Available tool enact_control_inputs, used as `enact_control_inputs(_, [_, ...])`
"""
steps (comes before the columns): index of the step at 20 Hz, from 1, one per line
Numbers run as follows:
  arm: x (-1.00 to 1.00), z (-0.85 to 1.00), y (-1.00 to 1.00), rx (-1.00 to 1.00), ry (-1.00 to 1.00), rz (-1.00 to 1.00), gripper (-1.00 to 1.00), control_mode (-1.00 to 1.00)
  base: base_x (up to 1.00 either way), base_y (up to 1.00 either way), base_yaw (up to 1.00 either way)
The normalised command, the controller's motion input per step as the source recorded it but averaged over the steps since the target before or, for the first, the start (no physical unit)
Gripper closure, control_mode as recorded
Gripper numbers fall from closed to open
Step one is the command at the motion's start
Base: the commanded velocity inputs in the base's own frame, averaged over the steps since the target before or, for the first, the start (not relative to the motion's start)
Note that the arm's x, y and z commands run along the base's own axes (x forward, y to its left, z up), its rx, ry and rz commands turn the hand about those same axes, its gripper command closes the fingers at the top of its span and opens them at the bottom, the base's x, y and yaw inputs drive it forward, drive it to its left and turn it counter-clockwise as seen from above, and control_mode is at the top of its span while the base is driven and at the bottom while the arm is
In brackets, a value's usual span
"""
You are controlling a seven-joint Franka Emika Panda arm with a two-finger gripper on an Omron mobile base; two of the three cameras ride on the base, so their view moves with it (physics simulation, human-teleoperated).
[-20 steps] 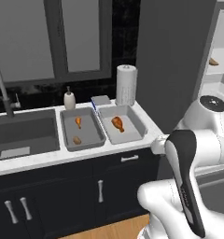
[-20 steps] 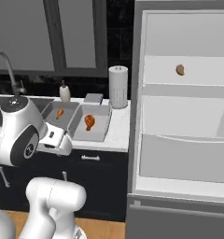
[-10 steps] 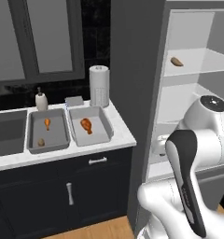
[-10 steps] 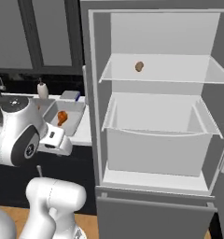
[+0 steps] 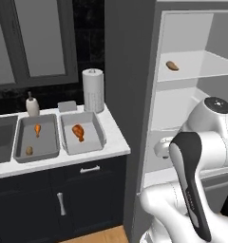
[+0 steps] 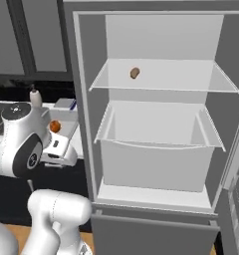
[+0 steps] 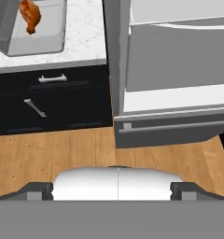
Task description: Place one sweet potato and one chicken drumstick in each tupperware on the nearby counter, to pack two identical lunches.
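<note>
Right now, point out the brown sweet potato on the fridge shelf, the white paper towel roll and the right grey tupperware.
Sweet potato (image 6: 135, 73), right base view, middle.
Paper towel roll (image 5: 93, 90), left base view, side.
Right tupperware (image 5: 99, 129), left base view, right wall.

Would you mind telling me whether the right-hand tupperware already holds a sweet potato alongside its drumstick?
No; the right tupperware holds only a chicken drumstick, while a sweet potato lies on the fridge shelf.

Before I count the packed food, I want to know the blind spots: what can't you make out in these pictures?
- Left tray: cut off by the hand view's edge; in the right base view the arm blocks it.
- Right tray: mostly behind the arm in the right base view; just its drumstick peeks out.
- Small brown lump in the left tray: too small to identify.
- Fridge shelf item: too small to name.
</note>
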Motion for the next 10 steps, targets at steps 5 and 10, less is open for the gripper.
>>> enact_control_inputs(5, [0.0,0.0,0.0,0.0,0.0,0.0,-1.0,1.0,0.5,-0.15,-0.06])
enact_control_inputs(10, [0.0,0.0,0.0,0.0,0.0,0.0,-1.0,1.0,0.44,-0.37,-0.06])
